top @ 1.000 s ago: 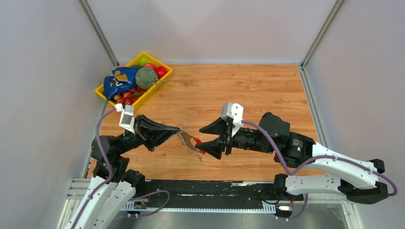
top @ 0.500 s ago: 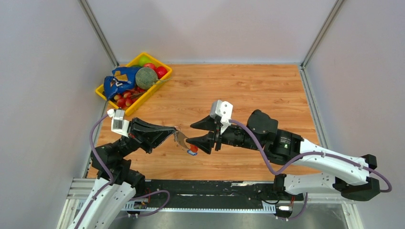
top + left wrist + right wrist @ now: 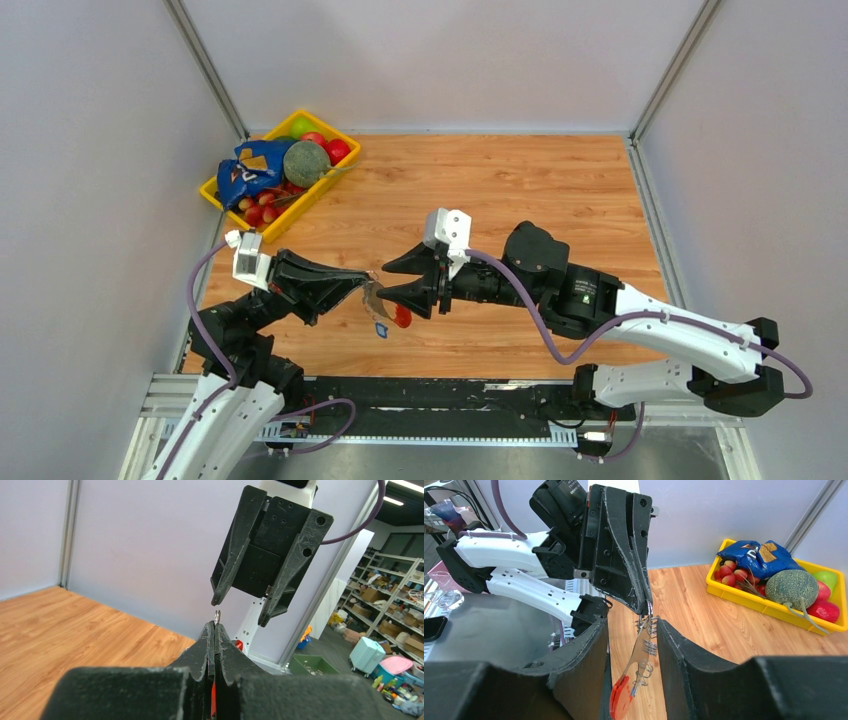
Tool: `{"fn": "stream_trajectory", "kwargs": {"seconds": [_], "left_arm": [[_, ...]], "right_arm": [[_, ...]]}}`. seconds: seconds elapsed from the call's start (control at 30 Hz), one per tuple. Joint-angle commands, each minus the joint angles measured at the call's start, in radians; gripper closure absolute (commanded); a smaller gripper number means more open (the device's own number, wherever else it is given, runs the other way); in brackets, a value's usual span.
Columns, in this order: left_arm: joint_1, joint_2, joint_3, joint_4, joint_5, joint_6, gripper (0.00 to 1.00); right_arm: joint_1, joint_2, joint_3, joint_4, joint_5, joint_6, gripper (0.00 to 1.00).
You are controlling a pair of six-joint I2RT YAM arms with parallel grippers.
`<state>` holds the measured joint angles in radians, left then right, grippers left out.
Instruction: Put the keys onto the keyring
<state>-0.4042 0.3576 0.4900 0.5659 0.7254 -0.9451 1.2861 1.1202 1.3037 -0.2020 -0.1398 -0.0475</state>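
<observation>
Low in the overhead view, just past the arm bases, the two grippers meet tip to tip above the near part of the table [image 3: 520, 190]. The left gripper [image 3: 366, 284] has its fingers pinched tight on the top of the keyring [image 3: 377, 303]. The bunch hangs clear of the wood, silvery coil above and red curved piece at the bottom. A small blue speck hangs at the lowest point. It may be the blue-capped key, but it is too small to tell, and no green-capped key shows.

The right gripper [image 3: 383, 282] has its fingers spread. In its own wrist view they stand on either side of the hanging keyring [image 3: 641, 655] and grip nothing.

My judgement is that this is the step of taking a second hold on the ring. The next move would be a gentle close on the coil or the red piece, well centred so the bunch does not swing aside.

Far off, in the upper left, a yellow bin [image 3: 312, 196] holds a melon [image 3: 305, 163], red fruit and a blue bag [image 3: 245, 172]. The print on the bag is too small to read, and small white lettering shows on an arm's black housing.
</observation>
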Motion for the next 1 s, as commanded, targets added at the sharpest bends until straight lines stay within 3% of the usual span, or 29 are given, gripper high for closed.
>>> {"fn": "stream_trajectory", "kwargs": {"seconds": [0.0, 0.7, 0.97], "left_arm": [[0.002, -0.016, 0.040, 0.052, 0.013, -0.006, 1.00], [0.002, -0.041, 0.044, 0.038, 0.024, 0.004, 1.00], [0.002, -0.051, 0.048, 0.025, 0.017, 0.014, 1.00]], "right_arm": [[-0.008, 0.022, 0.048, 0.039, -0.029, -0.005, 0.55], [-0.011, 0.057, 0.034, 0.086, -0.070, 0.004, 0.75], [-0.011, 0.057, 0.023, 0.086, -0.086, 0.006, 1.00]]}}
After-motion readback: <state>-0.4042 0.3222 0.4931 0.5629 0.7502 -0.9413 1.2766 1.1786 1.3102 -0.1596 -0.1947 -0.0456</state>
